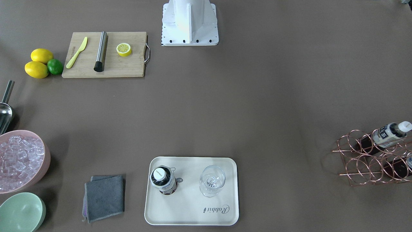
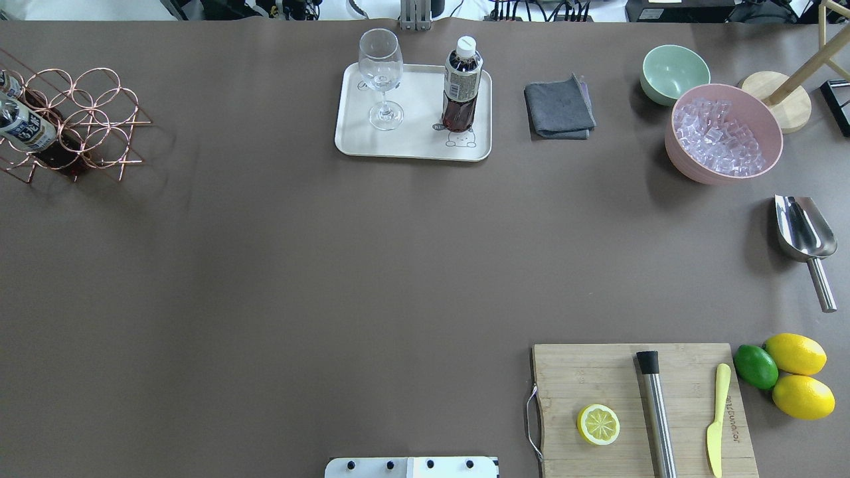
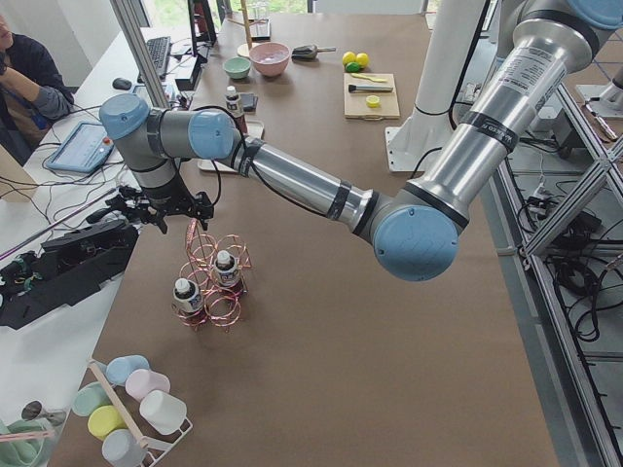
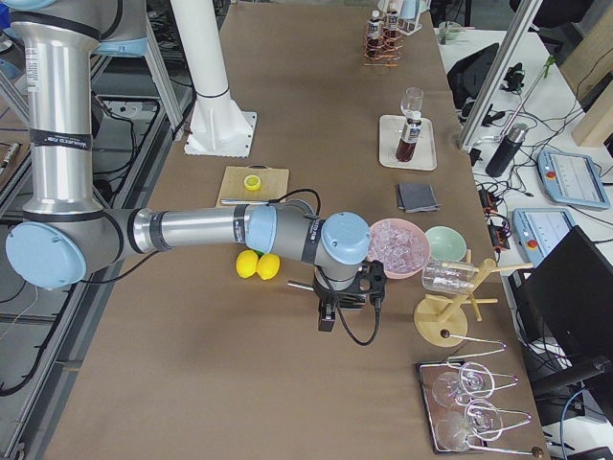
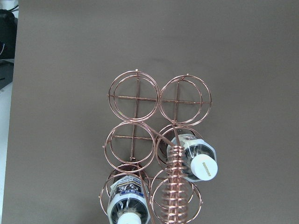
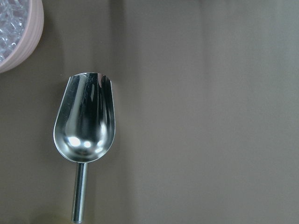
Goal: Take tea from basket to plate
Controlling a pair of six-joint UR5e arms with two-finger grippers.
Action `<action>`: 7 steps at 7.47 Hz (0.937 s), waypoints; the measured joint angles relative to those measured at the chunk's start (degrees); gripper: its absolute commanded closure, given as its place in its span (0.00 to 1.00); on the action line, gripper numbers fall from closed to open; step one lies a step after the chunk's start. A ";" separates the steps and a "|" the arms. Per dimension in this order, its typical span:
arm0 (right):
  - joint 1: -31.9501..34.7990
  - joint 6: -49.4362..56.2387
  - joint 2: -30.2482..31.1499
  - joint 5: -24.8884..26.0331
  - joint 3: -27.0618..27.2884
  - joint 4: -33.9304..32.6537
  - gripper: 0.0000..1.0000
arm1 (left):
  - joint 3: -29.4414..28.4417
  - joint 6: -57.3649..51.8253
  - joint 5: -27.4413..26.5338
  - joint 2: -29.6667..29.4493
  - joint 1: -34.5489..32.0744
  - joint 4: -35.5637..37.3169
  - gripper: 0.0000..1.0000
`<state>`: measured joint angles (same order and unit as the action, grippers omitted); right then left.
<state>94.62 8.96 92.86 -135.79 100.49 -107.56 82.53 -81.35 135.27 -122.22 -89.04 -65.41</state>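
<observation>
One tea bottle [image 1: 163, 181] stands upright on the cream plate [image 1: 193, 212] beside a stemmed glass [image 1: 211, 180]; it also shows in the overhead view [image 2: 461, 86] on the plate [image 2: 412, 143]. Two more tea bottles [image 5: 194, 159] [image 5: 127, 201] sit in the copper wire basket [image 5: 135, 121] at the table's left end [image 2: 86, 113]. My left gripper [image 3: 167, 216] hovers above the basket, apart from it; it is open. My right gripper [image 4: 328, 321] hangs over a metal scoop [image 6: 85, 119]; it is open too.
A cutting board [image 2: 641, 405] with a lemon half, a steel rod and a yellow knife lies near the robot's right. Lemons and a lime [image 2: 787, 372], a pink bowl of ice [image 2: 724, 136], a green bowl [image 2: 674, 73] and a grey cloth [image 2: 559, 106] stand on the right.
</observation>
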 measured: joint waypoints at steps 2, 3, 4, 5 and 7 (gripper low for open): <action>0.00 0.00 0.95 0.00 -0.10 -0.04 0.00 | 7.47 9.37 2.70 7.48 -2.67 2.56 0.02; -0.02 0.00 1.24 0.04 -0.35 0.01 0.00 | 12.29 16.95 3.10 12.53 -3.69 2.71 0.02; -0.04 0.00 1.37 0.09 -0.52 0.05 0.00 | 15.43 22.95 3.41 17.25 -4.65 2.71 0.02; -0.04 0.00 1.41 0.10 -0.60 0.06 0.00 | 16.98 26.51 3.80 21.23 -5.72 2.74 0.02; -0.05 0.00 1.44 0.05 -0.62 0.07 0.00 | 17.32 35.98 4.64 24.83 -6.56 3.01 0.02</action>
<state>94.57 8.96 94.30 -135.73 99.88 -107.49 99.85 -45.38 139.91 -97.38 -95.60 -62.40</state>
